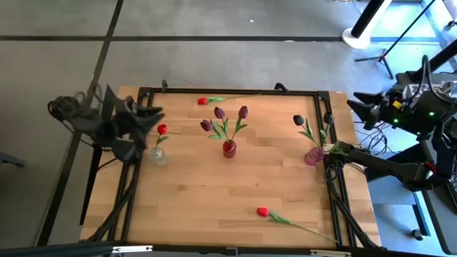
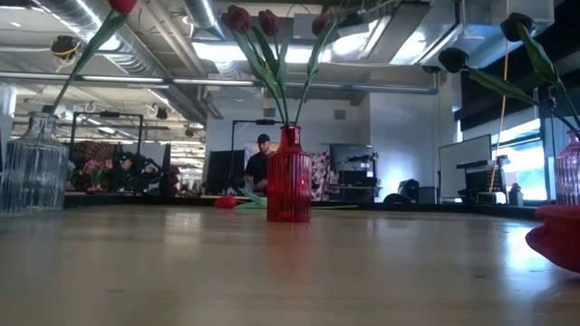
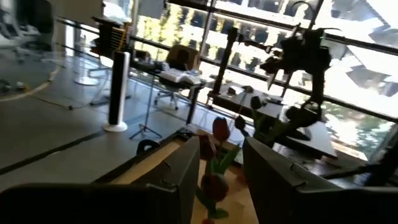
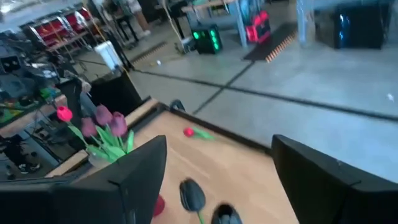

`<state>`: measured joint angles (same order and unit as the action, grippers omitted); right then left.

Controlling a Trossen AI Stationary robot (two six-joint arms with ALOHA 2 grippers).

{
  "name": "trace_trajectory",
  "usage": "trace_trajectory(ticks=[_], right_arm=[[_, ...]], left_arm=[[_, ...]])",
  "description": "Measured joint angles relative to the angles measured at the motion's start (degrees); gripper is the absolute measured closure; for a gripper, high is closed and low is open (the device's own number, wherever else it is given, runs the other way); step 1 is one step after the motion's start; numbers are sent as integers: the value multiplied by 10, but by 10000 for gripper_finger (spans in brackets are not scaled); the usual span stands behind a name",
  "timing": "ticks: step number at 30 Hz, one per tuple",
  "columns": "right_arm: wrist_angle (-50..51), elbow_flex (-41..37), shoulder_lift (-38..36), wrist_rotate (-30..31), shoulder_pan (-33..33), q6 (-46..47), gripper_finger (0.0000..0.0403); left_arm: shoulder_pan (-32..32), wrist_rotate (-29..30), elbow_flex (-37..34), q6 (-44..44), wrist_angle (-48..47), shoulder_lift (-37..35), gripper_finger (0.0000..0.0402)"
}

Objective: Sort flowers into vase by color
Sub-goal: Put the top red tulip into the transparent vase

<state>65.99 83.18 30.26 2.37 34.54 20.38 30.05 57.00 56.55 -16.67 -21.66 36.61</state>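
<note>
Dark metal fingers of the left gripper (image 1: 153, 114) stand apart and hold nothing, hovering above the table's left edge just beside a clear glass vase (image 1: 158, 155). One red tulip (image 1: 162, 129) stands in that clear vase, its head close to the gripper.

The right gripper (image 1: 355, 106) waits off the table's right side, raised, its fingers spread wide and empty.

At the middle of the wooden table (image 1: 214, 193) a red vase (image 1: 229, 148) holds three maroon-purple tulips (image 1: 220, 113). Near the right edge a pink vase (image 1: 313, 155) holds two near-black tulips (image 1: 298, 120).

Two more red tulips lie loose on the wood: one along the far edge (image 1: 203, 101), one near the front edge (image 1: 263, 211) with its green stem pointing toward the right corner.

Beyond the table, the low view shows a person (image 2: 260, 163) in a cap, far back in the room.
</note>
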Motion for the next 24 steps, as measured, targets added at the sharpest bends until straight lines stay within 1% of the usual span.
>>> trace_trajectory(ticks=[3,4,7,10,12,14,16,19,22,24], right_arm=[[-26,0,0,-5,0,-17,113],[-32,0,0,-13,0,-17,113],[-39,0,0,-45,0,-13,113],[-46,0,0,-61,0,-13,113],[-50,0,0,-61,0,-13,113],[-49,0,0,-54,0,-15,113],[-43,0,0,-49,0,-17,113],[-30,0,0,-47,0,-15,113],[-2,0,0,-45,0,-15,113],[17,0,0,-50,0,-28,113]], left_arm=[[-52,1,4,21,90,63,282],[-72,-10,10,26,119,83,282],[-145,-67,30,40,187,139,288],[-226,-102,58,11,197,195,296],[-281,-115,77,-19,193,226,301],[-337,-141,99,-49,199,252,304],[-387,-148,119,-90,200,284,305],[-447,-155,145,-134,193,338,305],[-491,-171,172,-163,184,382,304],[-519,-204,193,-184,168,408,294]])
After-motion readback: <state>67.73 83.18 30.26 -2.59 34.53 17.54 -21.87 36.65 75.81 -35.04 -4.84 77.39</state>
